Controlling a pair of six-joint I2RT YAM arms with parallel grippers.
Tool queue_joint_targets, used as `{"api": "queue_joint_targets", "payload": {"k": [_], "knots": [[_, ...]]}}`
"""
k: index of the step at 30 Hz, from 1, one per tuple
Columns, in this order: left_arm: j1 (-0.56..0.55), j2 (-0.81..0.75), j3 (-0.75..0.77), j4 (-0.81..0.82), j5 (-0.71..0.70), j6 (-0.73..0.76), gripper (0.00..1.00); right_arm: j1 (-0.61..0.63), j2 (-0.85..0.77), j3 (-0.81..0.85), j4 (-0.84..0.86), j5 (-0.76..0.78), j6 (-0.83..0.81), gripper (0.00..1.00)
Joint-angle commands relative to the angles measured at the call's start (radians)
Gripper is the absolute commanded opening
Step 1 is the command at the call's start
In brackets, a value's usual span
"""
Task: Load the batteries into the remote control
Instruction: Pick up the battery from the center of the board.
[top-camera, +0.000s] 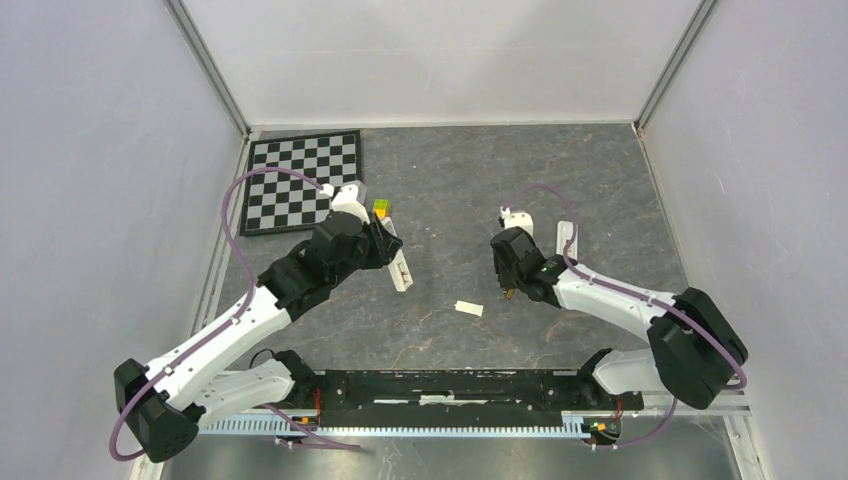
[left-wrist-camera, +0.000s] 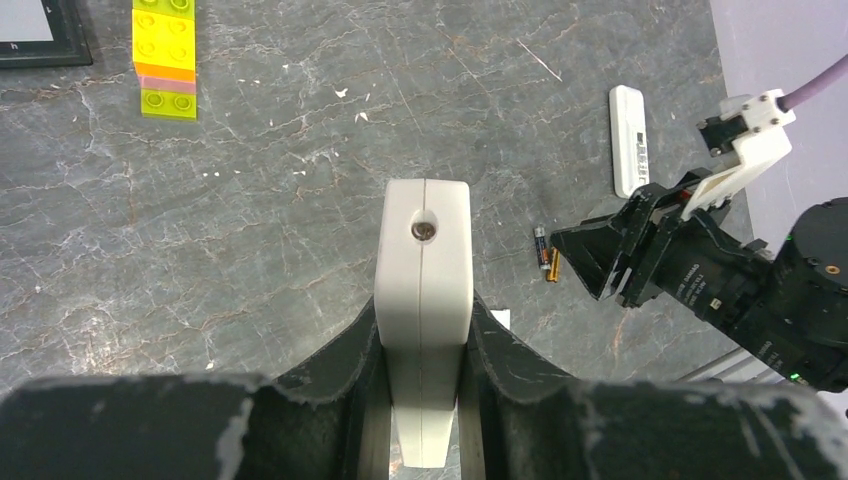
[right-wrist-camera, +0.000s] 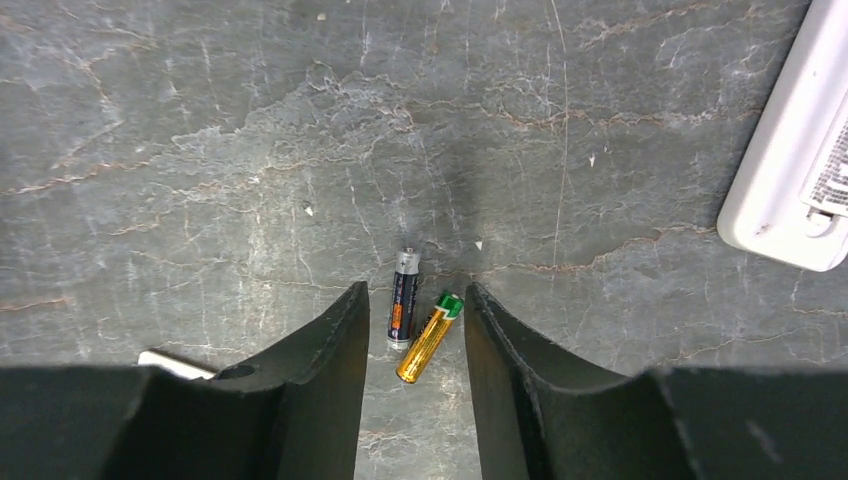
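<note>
My left gripper (left-wrist-camera: 423, 325) is shut on a white remote control (left-wrist-camera: 423, 255), holding it on its narrow edge well above the table (top-camera: 400, 268). Two batteries lie side by side on the table: a dark one (right-wrist-camera: 404, 298) and a gold one with a green end (right-wrist-camera: 428, 325). My right gripper (right-wrist-camera: 416, 292) is open right over them, with one finger on each side and neither battery gripped. In the left wrist view the batteries (left-wrist-camera: 546, 260) lie just in front of the right gripper (left-wrist-camera: 590, 262).
A second white remote (top-camera: 567, 238) (right-wrist-camera: 795, 170) lies flat to the right of the batteries. A small white cover piece (top-camera: 468, 308) lies between the arms. A yellow-green block (left-wrist-camera: 167, 55) and a checkerboard (top-camera: 300, 180) sit at the far left.
</note>
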Motion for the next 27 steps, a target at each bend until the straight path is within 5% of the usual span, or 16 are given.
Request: {"api": "queue_joint_targets", "payload": {"k": [1, 27], "knots": [[0.010, -0.012, 0.004, 0.021, -0.006, 0.017, 0.02, 0.000, 0.042, 0.034, 0.036, 0.008, -0.017, 0.43], [0.036, 0.002, -0.002, 0.030, 0.052, 0.009, 0.02, 0.000, 0.135, -0.002, 0.105, -0.043, 0.003, 0.15]]}}
